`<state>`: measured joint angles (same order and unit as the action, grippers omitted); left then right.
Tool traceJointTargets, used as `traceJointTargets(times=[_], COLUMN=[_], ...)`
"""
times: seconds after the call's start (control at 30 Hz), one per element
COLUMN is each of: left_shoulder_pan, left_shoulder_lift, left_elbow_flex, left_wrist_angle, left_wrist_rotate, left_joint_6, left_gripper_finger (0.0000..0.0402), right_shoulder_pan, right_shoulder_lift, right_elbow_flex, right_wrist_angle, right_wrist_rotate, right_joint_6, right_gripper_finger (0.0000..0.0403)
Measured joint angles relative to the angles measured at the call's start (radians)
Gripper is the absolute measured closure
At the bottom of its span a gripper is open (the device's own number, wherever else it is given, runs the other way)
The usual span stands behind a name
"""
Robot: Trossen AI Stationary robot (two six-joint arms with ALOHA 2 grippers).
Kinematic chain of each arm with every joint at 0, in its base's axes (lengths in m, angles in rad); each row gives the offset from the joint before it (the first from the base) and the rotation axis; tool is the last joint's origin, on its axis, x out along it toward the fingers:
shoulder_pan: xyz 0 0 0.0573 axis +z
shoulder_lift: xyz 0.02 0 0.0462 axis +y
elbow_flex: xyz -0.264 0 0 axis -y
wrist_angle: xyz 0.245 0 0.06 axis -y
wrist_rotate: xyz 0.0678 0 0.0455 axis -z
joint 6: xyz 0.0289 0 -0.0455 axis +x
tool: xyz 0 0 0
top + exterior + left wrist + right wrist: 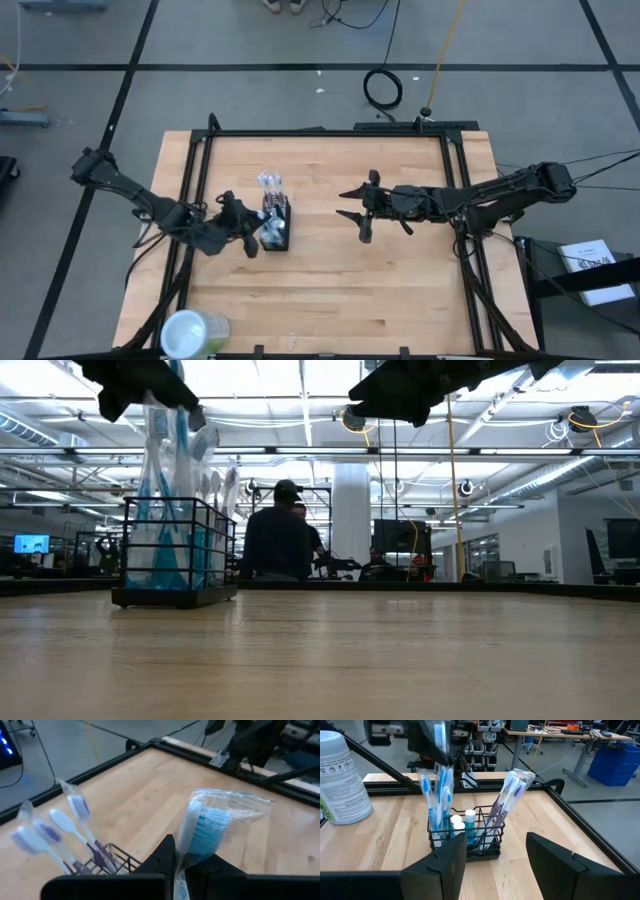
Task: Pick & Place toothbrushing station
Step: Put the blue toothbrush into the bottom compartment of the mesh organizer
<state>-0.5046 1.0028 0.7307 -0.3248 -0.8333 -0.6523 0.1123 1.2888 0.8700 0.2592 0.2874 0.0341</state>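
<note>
The toothbrushing station, a small black mesh holder (277, 232), stands on its base on the wooden table left of centre. It holds wrapped blue-white toothbrushes (436, 805), pinkish-purple toothbrushes (506, 795) and small blue white-capped tubes (462, 820). It also shows in the low view (175, 555). My left gripper (176, 854) is at the holder's left side, above it, shut on a wrapped blue-white toothbrush (200, 822). My right gripper (358, 214) hovers open and empty right of the holder, at the table's middle, facing it. My left gripper pinches the wrapped blue-white toothbrush between its two fingers just below the brush head (181, 847). The fingers come from the table's left, above the holder. The brush stands about upright, its head above the fingers and its lower end down in the holder (437, 832).
A pale-green round container (195, 333) stands at the table's near left corner; it also shows in the right wrist view (342, 775). A black metal frame (330, 133) runs along the table's edges. People (277, 540) stand in the room beyond the far edge.
</note>
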Motion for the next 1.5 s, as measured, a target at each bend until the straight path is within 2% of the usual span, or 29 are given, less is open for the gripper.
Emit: traceJointTargets(times=[0.47,0.77,1.07,1.23,1.5], left_shoulder_pan=[0.033,0.033,0.033,0.031,0.029], left_shoulder_lift=[0.234,0.262,0.259,0.248,0.198], left_elbow_flex=[0.002,0.002,0.001,0.0,-0.001], left_wrist_angle=[0.059,0.072,0.068,0.061,0.065], left_wrist_rotate=[-0.01,-0.013,-0.002,0.04,0.083], left_joint_6=[-0.137,-0.139,-0.14,-0.145,-0.139], left_gripper_finger=[0.0376,0.0384,0.0317,0.0288,0.02], right_shoulder_pan=[0.0,0.0,0.0,0.0,0.0], right_shoulder_lift=[0.0,0.0,0.0,0.0,0.0], right_elbow_flex=[0.0,0.0,0.0,0.0,0.0], right_wrist_angle=[0.001,0.001,0.001,0.001,0.001], right_wrist_rotate=[0.0,0.0,-0.001,-0.001,-0.001], right_joint_6=[0.007,0.007,0.007,0.007,0.007], right_gripper_finger=[0.0206,0.0206,0.0206,0.0206,0.0206])
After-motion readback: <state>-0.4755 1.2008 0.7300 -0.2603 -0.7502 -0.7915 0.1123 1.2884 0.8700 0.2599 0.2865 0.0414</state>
